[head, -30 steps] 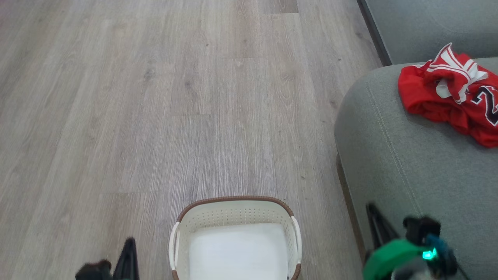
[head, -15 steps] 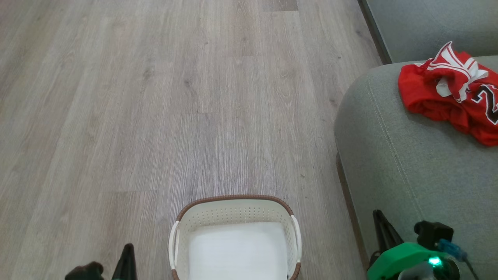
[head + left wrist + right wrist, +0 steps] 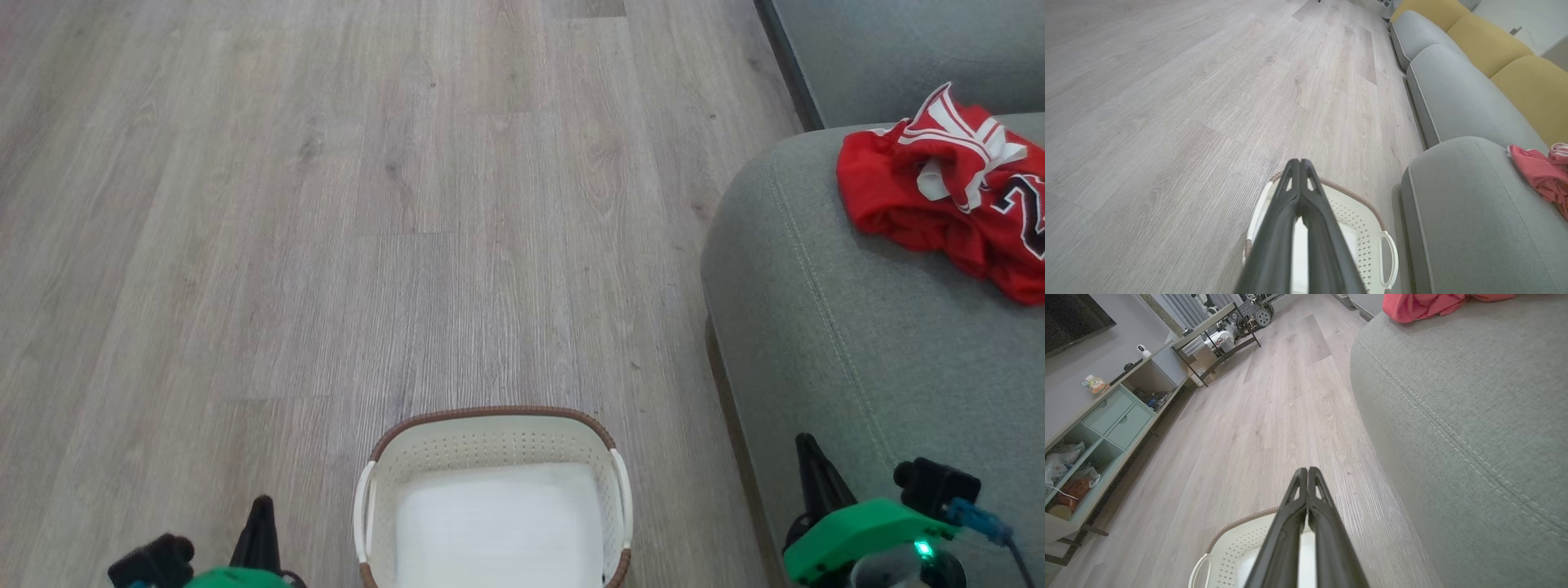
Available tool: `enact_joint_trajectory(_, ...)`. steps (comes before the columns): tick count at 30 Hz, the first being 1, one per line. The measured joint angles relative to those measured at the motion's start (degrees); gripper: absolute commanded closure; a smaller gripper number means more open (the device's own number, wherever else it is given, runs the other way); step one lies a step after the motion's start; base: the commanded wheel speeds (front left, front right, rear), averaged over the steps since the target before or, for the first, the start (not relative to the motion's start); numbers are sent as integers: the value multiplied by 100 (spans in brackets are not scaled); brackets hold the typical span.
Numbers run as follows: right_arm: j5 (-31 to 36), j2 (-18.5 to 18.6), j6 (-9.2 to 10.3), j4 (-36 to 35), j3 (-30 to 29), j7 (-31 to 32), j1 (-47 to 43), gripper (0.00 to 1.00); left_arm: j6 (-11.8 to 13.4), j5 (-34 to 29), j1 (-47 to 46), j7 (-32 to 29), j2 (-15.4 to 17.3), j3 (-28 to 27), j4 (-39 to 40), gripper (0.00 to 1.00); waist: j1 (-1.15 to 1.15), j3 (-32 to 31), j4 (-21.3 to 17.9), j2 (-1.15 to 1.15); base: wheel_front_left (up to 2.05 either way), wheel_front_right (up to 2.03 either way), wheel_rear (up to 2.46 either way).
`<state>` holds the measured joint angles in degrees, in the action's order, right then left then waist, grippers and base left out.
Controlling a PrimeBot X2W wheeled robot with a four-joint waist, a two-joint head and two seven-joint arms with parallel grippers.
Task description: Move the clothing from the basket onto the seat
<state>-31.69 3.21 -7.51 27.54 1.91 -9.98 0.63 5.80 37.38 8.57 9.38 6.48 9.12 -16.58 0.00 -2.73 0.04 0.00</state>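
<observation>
The red clothing [image 3: 939, 184] with white stripes lies crumpled on the grey-green seat [image 3: 857, 343], at the far right. The cream basket [image 3: 490, 412] stands on the floor at the bottom centre, its white bottom bare. My left gripper [image 3: 1299, 162] is shut on nothing, hanging above the basket's [image 3: 1361, 214] left side. My right gripper [image 3: 1307, 469] is also shut and holds nothing, between the basket [image 3: 1235, 543] and the seat [image 3: 1474, 416]. In the head view the left gripper [image 3: 261, 523] sits at the lower left and the right gripper [image 3: 812, 465] at the lower right.
Pale wood-look floor [image 3: 367, 204] stretches ahead and to the left. Further grey and yellow sofa cushions [image 3: 1490, 45] run along the right. A low cabinet with drawers and open shelves [image 3: 1098, 433] and a metal-framed table [image 3: 1220, 330] line the far wall.
My right gripper has drifted a little to the right over the seat's edge. The left wrist's green housing has risen into the head view. Basket and clothing lie as before.
</observation>
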Motion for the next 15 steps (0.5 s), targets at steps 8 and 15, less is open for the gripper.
enact_joint_trajectory(8, -503, -2, 0, -104, -90, 166, 3, 100, -113, 454, -64, -125, -23, -88, 4, 100, 0, 24, 0, 0, 0, 0, 0)
enact_joint_trajectory(15, -934, -4, 0, -181, -159, 260, 6, 100, -208, 848, -186, -233, -60, -225, 8, 100, 0, 46, -1, 0, 0, 0, 0)
